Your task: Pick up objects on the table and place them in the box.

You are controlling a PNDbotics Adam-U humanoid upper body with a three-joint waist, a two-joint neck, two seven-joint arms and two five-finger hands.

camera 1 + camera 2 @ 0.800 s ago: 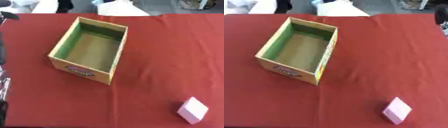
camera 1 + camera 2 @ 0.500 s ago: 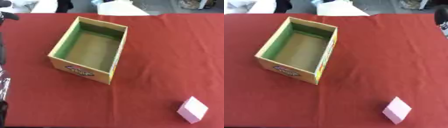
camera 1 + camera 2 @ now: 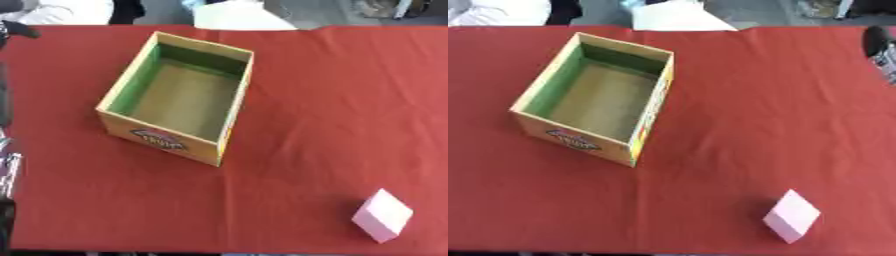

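Observation:
An open cardboard box (image 3: 229,106) with green inner walls and a printed label on its near side stands left of centre on the red cloth. Only its brown floor shows inside. A pale pink block (image 3: 382,215) lies on the cloth near the front right, far from the box. Part of my left hand (image 3: 7,167) shows as black and silver pieces at the left edge, level with the box's near side. A dark piece of my right hand (image 3: 877,44) shows at the upper right edge. Neither hand touches the box or the block.
The red cloth (image 3: 332,100) covers the table to its front edge. A white sheet or cloth (image 3: 241,16) lies just beyond the far edge behind the box. People's clothing shows along the far edge. Bare cloth spans between the box and the block.

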